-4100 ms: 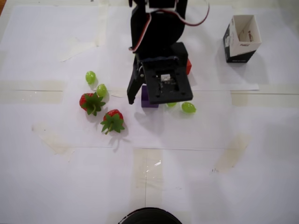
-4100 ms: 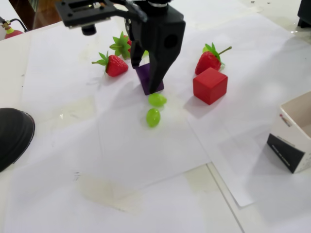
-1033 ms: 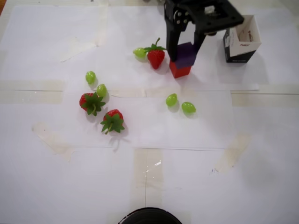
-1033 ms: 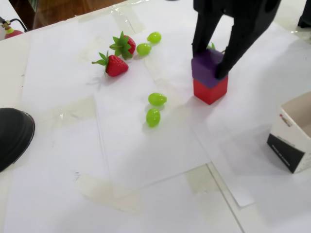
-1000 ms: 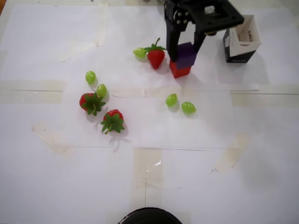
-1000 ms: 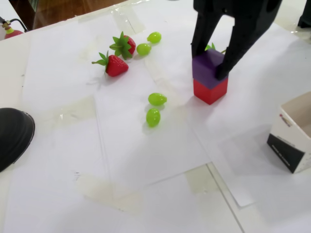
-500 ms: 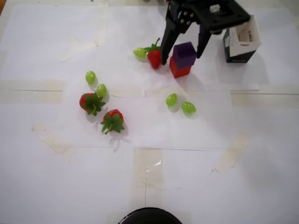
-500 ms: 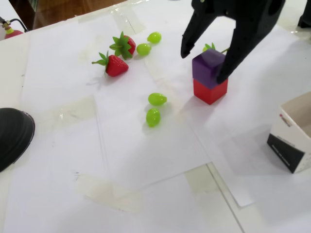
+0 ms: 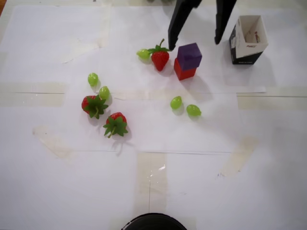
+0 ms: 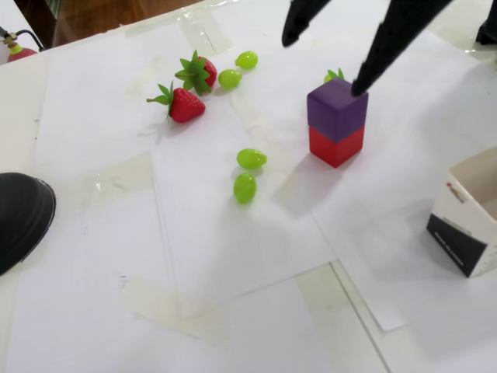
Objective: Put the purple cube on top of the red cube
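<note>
The purple cube point(image 9: 189, 55) rests on top of the red cube point(image 9: 184, 73), slightly offset in the overhead view. In the fixed view the purple cube point(image 10: 336, 109) sits squarely on the red cube point(image 10: 335, 146). My gripper point(image 9: 194, 44) hangs open above the stack, its two black fingers point(image 9: 180, 19) spread wide to either side and touching neither cube. In the fixed view the gripper point(image 10: 324, 65) is raised, with one fingertip just over the purple cube's top right corner. Nothing is held.
A strawberry point(image 9: 160, 58) and a green grape point(image 9: 143, 53) lie just left of the stack. Two grapes point(image 9: 184, 106) lie in front of it. More strawberries point(image 9: 94, 105) and grapes are at the left. An open box point(image 9: 248, 39) stands right. A black round object point(image 10: 19, 217) sits at the table edge.
The gripper let go of the purple cube, opened wide and rose, leaving the cube resting on the red one.
</note>
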Tool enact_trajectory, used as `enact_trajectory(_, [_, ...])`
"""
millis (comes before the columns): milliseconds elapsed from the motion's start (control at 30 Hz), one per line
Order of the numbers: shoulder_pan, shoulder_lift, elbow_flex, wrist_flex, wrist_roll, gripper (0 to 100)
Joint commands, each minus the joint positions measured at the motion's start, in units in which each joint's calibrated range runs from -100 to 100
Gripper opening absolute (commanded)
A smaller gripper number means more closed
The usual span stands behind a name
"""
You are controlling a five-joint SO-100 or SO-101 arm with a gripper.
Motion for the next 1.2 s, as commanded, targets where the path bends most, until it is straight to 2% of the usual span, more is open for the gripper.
enact_trajectory(0, [1.6, -17.97, 4.63, 0.57, -1.86, 31])
enact_trajectory(67, [2.41, -25.19, 9.35, -0.09, -2.2, 26])
enact_trajectory(200, [6.6, -42.47, 22.63, 0.49, -2.83, 5])
enact_trajectory(267, [9.25, -50.3, 28.72, 1.55, -2.44, 0])
enact_trajectory(500, [13.51, -63.62, 40.81, 1.79, 0.63, 0])
enact_trajectory(667, [15.35, -66.98, 51.17, -5.64, 2.59, 0])
enact_trajectory(900, [15.79, -67.84, 61.9, -16.92, 1.27, 0])
enact_trajectory(1167, [17.11, -68.01, 61.99, -9.24, 2.74, 0])
